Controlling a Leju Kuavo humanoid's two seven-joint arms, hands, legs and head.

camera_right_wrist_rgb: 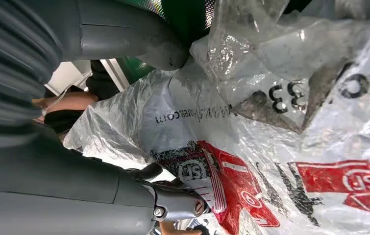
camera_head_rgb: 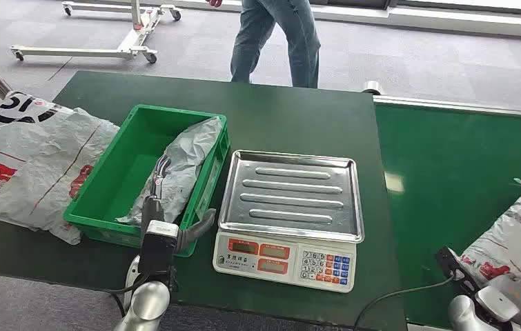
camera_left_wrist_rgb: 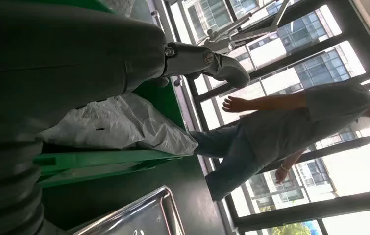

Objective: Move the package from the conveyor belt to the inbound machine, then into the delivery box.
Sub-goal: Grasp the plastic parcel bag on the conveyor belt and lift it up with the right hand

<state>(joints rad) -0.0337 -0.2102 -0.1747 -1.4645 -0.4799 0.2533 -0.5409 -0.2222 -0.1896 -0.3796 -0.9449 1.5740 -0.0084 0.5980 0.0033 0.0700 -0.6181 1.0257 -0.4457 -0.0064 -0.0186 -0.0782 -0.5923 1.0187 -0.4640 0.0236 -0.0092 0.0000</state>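
My right hand [camera_head_rgb: 513,293] was low at the near edge of the belt [camera_head_rgb: 464,165], up against the package [camera_head_rgb: 519,238], a crinkled white plastic mailer with red printing and black numbers. In the right wrist view my thumb [camera_right_wrist_rgb: 168,54] and fingers [camera_right_wrist_rgb: 183,203] lay on either side of a fold of the bag [camera_right_wrist_rgb: 271,147], touching it, but I could not tell whether they had closed on it. I judged this the first step, the pickup from the belt; the next move called for a firm pinch on slack film that would sag and slip, then a lift across to the scale [camera_head_rgb: 290,207], its steel tray bare. My left hand [camera_head_rgb: 164,227] hung at the near wall of the green bin [camera_head_rgb: 116,169], fingers apart and holding nothing. A grey bag [camera_head_rgb: 181,169] lay in the bin, another white mailer [camera_head_rgb: 30,158] beside it, and beyond the table a person [camera_head_rgb: 274,41] walked past
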